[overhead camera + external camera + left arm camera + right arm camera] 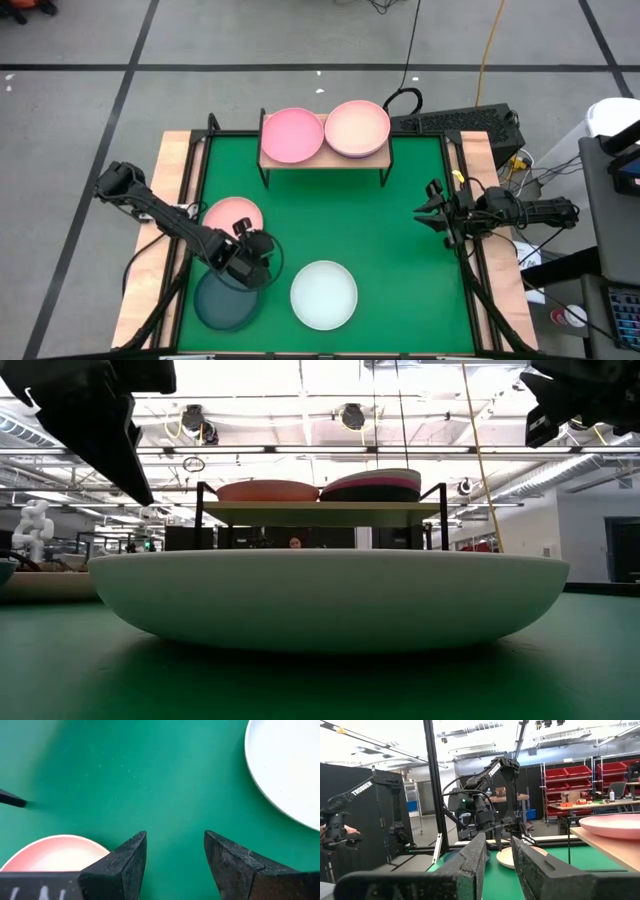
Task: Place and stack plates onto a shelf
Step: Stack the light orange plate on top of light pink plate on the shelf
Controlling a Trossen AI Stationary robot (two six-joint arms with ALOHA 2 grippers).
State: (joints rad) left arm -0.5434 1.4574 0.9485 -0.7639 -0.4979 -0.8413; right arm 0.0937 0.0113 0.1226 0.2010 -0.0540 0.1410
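- Left end effector (255, 262) hangs spread and empty near the worktop's front-left corner, between the pink plate (233, 217) and teal plate (224, 302), so we'd guess one's next.
- Mint plate (324, 294) waits at the front edge.
- Shelf (322, 156) at the back edge holds two stacks.
- Right end effector (432, 211) idles half-spread and empty at the right edge.

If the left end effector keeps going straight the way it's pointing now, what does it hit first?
Most likely the bare green mat. The left end effector is open and empty, aimed down at the gap between the pink plate and the whitish plate. Neither plate sits in its line, though depth is hard to judge.
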